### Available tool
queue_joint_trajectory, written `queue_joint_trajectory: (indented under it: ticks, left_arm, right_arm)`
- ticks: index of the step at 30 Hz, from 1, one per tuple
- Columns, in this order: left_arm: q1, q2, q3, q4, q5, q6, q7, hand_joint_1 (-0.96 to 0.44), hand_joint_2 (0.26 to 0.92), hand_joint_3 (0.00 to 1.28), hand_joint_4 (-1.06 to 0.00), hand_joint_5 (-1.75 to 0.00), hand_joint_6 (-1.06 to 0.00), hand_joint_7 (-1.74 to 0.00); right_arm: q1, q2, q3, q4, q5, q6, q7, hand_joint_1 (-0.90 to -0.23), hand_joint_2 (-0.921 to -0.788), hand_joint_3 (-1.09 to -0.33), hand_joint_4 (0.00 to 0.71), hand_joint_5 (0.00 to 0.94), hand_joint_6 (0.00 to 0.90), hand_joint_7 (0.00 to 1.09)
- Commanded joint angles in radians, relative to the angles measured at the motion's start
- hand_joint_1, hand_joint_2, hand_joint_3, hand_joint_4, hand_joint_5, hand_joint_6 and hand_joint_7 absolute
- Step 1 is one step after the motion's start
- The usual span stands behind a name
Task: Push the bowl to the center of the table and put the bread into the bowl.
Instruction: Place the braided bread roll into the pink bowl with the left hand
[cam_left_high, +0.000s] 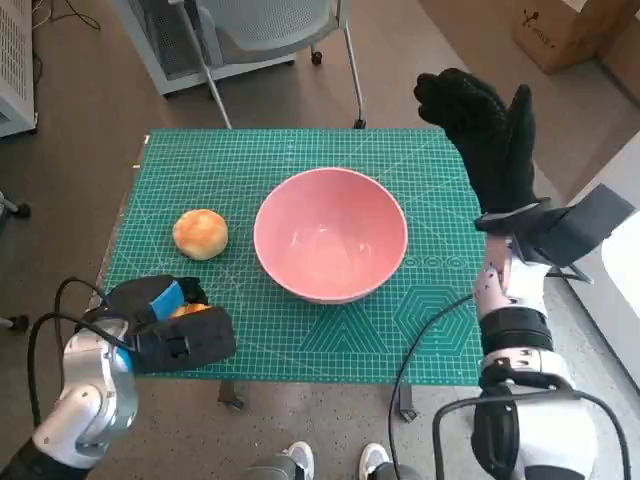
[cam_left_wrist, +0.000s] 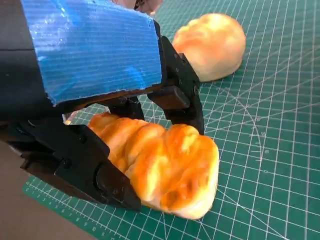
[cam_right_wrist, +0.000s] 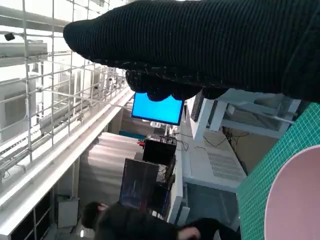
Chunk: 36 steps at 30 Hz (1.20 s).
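Note:
The pink bowl (cam_left_high: 330, 235) stands empty near the middle of the green cutting mat (cam_left_high: 290, 150). My left hand (cam_left_high: 165, 325) is at the mat's near left corner. Its black fingers (cam_left_wrist: 175, 95) close round a golden ridged bread (cam_left_wrist: 165, 170), which lies on the mat and peeks out as an orange patch (cam_left_high: 190, 310) in the head view. A second, round bun (cam_left_high: 200, 233) (cam_left_wrist: 212, 45) lies free just beyond that hand, left of the bowl. My gloved right hand (cam_left_high: 490, 130) is raised beside the bowl's right side, fingers stretched out, holding nothing. The bowl's rim (cam_right_wrist: 295, 200) shows in the right wrist view.
The mat covers the small table. A chair (cam_left_high: 270, 30) stands beyond the far edge. A cardboard box (cam_left_high: 570, 30) sits on the floor at the far right. Feet (cam_left_high: 335, 462) show at the near edge. A person (cam_right_wrist: 130, 220) and monitors (cam_right_wrist: 157, 107) appear in the right wrist view.

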Motion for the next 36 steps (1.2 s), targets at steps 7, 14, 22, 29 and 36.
queue_joint_trajectory:
  ticks: [7,14,22,29,36]
  left_arm:
    - [0.026,0.029,0.102,-0.147,0.038,-0.013,-0.026,0.00,0.899,0.06,-0.74,-1.18,-0.69,-1.04]
    - [0.005,0.033,0.149,-0.223,0.064,0.000,-0.079,0.00,0.902,0.05,-0.75,-1.16,-0.68,-1.04]
    - [-0.041,0.032,0.181,-0.286,0.100,-0.007,-0.119,0.00,0.915,0.03,-0.76,-1.07,-0.68,-1.13]
    - [-0.114,0.016,0.178,-0.311,0.125,-0.010,-0.149,0.00,0.915,0.01,-0.77,-1.02,-0.69,-1.15]
    - [-0.239,-0.022,0.143,-0.286,0.143,-0.046,-0.167,0.00,0.907,0.00,-0.81,-1.01,-0.71,-1.11]
  right_arm:
    - [0.030,-0.007,0.015,0.006,-0.018,-0.014,-0.017,-0.683,-0.921,-0.660,0.233,0.002,0.380,0.00]
    - [0.028,-0.010,0.022,0.011,-0.021,-0.016,-0.020,-0.669,-0.921,-0.667,0.242,0.005,0.381,0.00]
    - [0.032,-0.012,0.030,0.007,-0.022,-0.028,-0.019,-0.672,-0.921,-0.673,0.242,0.004,0.382,0.00]
    - [0.032,-0.012,0.033,0.005,-0.016,-0.037,-0.009,-0.674,-0.921,-0.689,0.239,0.001,0.382,0.00]
    - [0.029,-0.011,0.027,0.011,-0.003,-0.041,0.010,-0.673,-0.921,-0.701,0.233,0.001,0.377,0.00]
